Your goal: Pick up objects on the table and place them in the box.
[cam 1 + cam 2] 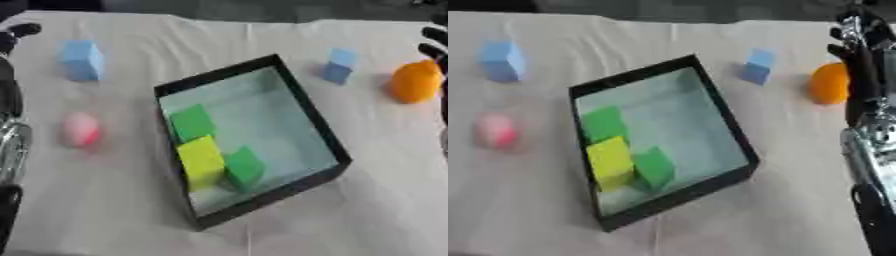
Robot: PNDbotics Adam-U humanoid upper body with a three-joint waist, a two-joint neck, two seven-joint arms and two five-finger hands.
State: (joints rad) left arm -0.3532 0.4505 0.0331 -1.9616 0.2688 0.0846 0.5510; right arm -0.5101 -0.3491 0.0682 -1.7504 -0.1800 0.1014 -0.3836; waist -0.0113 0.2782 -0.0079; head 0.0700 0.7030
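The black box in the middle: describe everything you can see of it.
The box is a shallow open rectangular tray with thin black walls and a pale greenish floor, sitting flat and turned askew on the white cloth. Inside, along its left wall, lie two green blocks and a yellow block. Neither hand touches it.

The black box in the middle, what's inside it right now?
The black box holds two green blocks and a yellow block, crowded along its left wall. The rest of its pale floor is bare; anything beneath the blocks is hidden.
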